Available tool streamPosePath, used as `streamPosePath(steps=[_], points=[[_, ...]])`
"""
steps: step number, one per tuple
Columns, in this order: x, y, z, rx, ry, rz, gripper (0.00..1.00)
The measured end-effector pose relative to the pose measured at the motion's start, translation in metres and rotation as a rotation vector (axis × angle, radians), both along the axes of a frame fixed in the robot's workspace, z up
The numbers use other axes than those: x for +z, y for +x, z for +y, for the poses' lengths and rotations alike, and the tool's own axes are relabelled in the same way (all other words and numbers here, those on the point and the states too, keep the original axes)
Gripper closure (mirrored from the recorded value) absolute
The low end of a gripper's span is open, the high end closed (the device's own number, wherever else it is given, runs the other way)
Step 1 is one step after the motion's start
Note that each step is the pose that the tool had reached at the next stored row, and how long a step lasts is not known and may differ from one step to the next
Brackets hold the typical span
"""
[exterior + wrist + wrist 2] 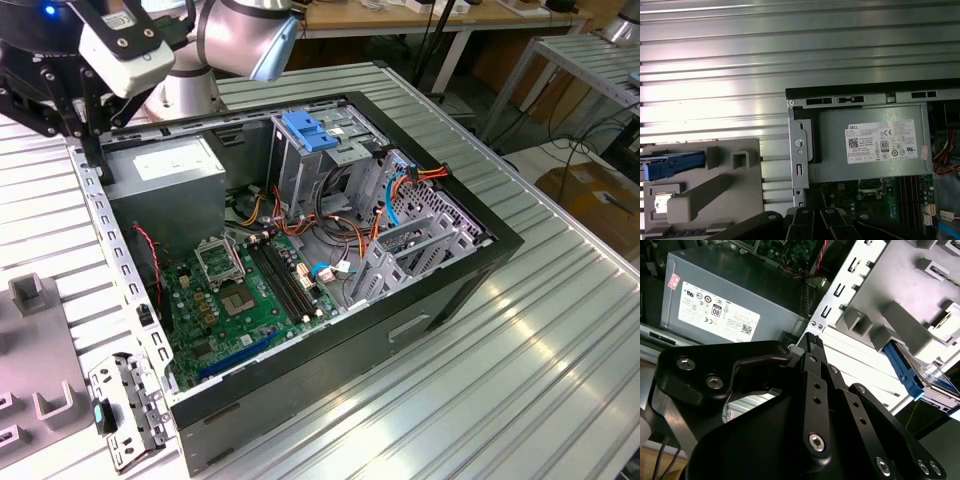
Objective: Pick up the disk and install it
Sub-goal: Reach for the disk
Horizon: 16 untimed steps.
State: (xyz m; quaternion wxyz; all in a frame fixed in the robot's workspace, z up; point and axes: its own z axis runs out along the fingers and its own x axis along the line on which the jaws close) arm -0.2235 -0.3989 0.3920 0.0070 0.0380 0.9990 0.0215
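Observation:
The disk is a dark flat drive with a bright blue carrier edge, standing in a slot of a grey holder block beside the open computer case. In the first wrist view the disk's blue edge shows in the same holder. My gripper is shut with nothing in it. It hangs over the case's corner rim next to the power supply, well apart from the disk. In the exterior view my gripper is at the case's far-left corner.
Inside the case are the green motherboard, loose orange and blue cables, and a tall grey drive cage with a blue handle. A small metal bracket lies outside the case near the holder block. The ribbed metal table surrounds everything.

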Motion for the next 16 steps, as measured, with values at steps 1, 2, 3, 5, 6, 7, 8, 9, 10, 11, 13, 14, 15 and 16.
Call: streamPosePath(steps=[1, 2, 3, 5, 6, 7, 8, 9, 10, 11, 13, 14, 15, 16], points=[[0.0, -0.0013, 0.0, 0.0, 0.0, 0.0, 0.89], [0.0, -0.0026, 0.0, 0.0, 0.0, 0.0, 0.89], [0.0, -0.0039, 0.0, 0.0, 0.0, -0.0001, 0.89], [0.0, -0.0074, 0.0002, 0.0, 0.0, 0.0, 0.89], [0.0, -0.0093, 0.0003, 0.0, -0.0001, 0.0, 0.89], [0.0, -0.0109, 0.0004, 0.0, 0.0, 0.0, 0.89], [0.0, -0.0134, 0.0007, 0.0, 0.0, 0.0, 0.89], [0.0, -0.0152, 0.0007, 0.0, -0.0001, 0.0, 0.89], [-0.0001, -0.0177, 0.0008, 0.0, 0.0, 0.0, 0.89], [-0.0001, -0.0192, 0.0008, 0.0, 0.0, 0.0, 0.89], [-0.0001, -0.023, 0.0009, 0.0, 0.0, 0.0, 0.89], [-0.0002, -0.0246, 0.0009, 0.0, 0.0, -0.0001, 0.89], [-0.0002, -0.0269, 0.0009, 0.0, 0.0, 0.0, 0.89], [-0.0002, -0.0292, 0.0009, 0.0, 0.0, -0.0001, 0.89]])
